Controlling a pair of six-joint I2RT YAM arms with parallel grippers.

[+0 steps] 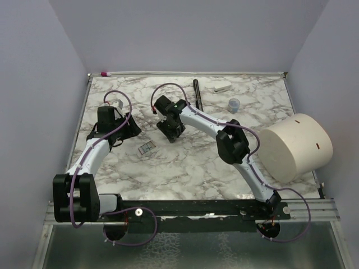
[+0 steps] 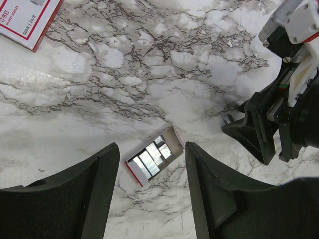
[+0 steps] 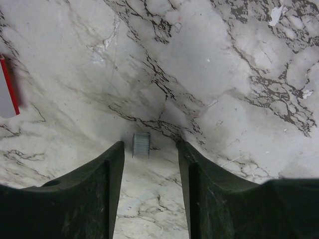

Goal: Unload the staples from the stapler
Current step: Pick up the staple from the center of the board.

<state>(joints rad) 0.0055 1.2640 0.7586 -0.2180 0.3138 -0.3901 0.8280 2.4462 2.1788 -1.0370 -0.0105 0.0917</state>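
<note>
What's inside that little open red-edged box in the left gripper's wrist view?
Inside the box, silvery staple strips lie side by side, filling most of it. Its floor, and any strips beneath them, are covered.

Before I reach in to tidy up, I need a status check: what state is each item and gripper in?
staple box: lying open on the table, silvery strips showing inside.
staple strip: loose on the table, not gripped.
left gripper: open, empty, above the staple box.
right gripper: open, empty, jaws either side of the staple strip.
white cylinder: lying on its side.
</note>
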